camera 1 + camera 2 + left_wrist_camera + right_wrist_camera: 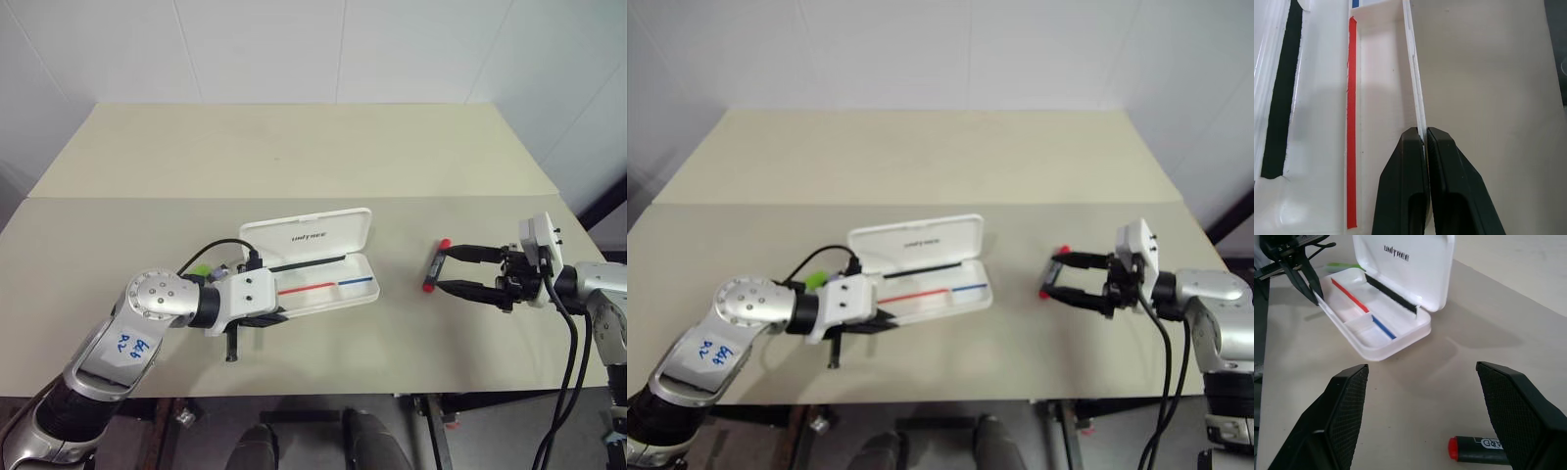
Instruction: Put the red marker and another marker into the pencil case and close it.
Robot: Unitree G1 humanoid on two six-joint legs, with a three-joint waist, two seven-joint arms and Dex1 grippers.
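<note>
From my head, my right hand point(443, 270) is wide open, and the red marker point(436, 265) lies just past its fingertips, its long side across my fingers. The case point(323, 262) sits open by my left hand point(263, 318).

My left wrist: that hand is pinched shut on the case's front wall.

My right wrist: the red marker lies between my open fingers, with bare desk point(1415, 396) around it. The green marker point(1342, 267) is off the case's left end.

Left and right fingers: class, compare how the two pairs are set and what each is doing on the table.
The left gripper has its fingers shut on the near wall of the open pencil case; the right gripper has its fingers spread wide, holding nothing. The left is at the case; the right sits apart, with the red marker lying on the table at its fingertips. Both pairs are black.
</note>
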